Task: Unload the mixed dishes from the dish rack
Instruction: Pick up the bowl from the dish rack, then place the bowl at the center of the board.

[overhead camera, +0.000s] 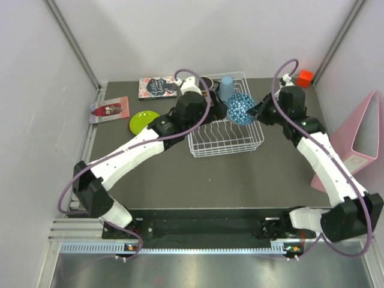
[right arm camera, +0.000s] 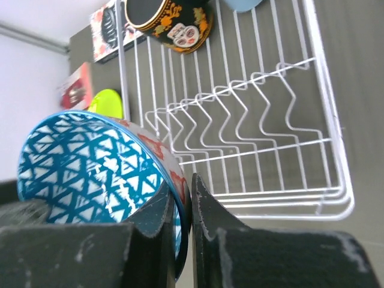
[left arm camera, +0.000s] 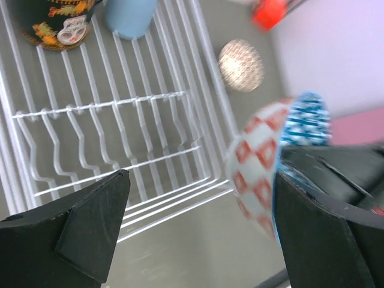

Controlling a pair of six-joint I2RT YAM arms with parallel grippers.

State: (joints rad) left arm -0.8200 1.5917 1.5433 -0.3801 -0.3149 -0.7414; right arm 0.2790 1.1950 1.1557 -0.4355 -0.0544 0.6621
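right gripper was pinched shut on bowl rim, one finger inside; bowl tilted, held over rack right side | left gripper gaped wide, holding nothing, just beside bowl | left arm and right arm stretched forward, meeting over rack | mug and cup stood at rack's far end; plate lay on table left of rack

mug beside cup, both in rack

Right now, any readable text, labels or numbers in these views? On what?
No text is legible.
Pale lettering on the dark card: too small to read.
Print on the red card: too small.
Artwork on the black mug: blurred, no readable words.
The bowl: pattern only.
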